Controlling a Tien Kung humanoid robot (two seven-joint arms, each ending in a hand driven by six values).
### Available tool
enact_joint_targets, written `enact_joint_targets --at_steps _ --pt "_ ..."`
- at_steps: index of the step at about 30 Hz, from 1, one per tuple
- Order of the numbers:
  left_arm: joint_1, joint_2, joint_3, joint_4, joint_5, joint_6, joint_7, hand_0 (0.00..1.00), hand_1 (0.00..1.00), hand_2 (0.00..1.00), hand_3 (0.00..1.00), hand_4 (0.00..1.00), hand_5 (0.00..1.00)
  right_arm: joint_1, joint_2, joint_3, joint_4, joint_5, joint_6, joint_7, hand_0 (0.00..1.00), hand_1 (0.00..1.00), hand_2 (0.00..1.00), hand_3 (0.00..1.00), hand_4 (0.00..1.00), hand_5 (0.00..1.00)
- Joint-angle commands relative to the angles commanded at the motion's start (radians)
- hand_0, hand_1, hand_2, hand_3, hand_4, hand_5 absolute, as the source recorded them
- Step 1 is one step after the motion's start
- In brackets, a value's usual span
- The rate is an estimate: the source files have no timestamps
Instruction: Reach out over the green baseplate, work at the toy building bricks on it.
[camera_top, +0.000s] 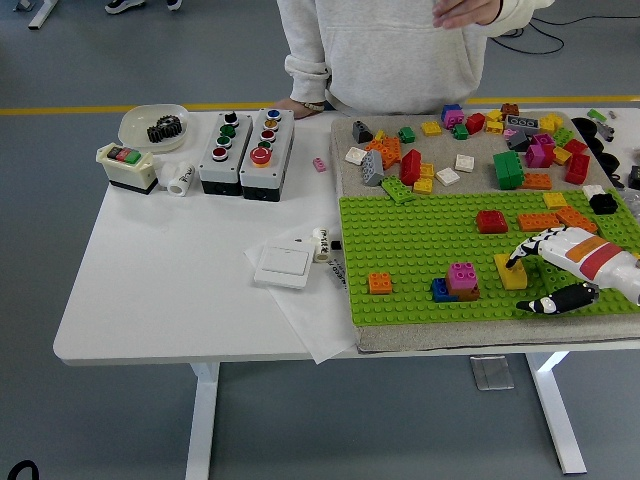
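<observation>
Baseplate: green baseplate (420, 250), studded, flat under the right hand (545, 272), stretching away to its left.
Yellow brick (510, 271): upright on the plate, touching the hand's fingertips.
Pink brick (462, 276): stacked on a blue brick (441, 290), left of the hand.
Orange brick (380, 283): farther left, alone.
Red brick (491, 221): beyond the hand.
</observation>
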Motion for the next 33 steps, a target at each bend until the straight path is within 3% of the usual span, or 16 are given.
enact_joint_targets --at_steps 25,33 --pt "0.004 0.003 0.004 -0.001 -0.003 -0.007 -0.002 0.719 0.724 0.701 0.595 0.657 0.606 0.000 -0.010 0.051 0.022 0.030 0.008 0.000 0.790 0.697 0.731 0.666 0.894 0.453" --pt "0.004 0.002 -0.002 -0.001 0.005 -0.004 -0.002 0.722 0.721 0.700 0.596 0.656 0.605 0.019 0.005 0.056 0.010 0.194 0.020 -0.009 0.784 0.696 0.733 0.682 0.895 0.454"
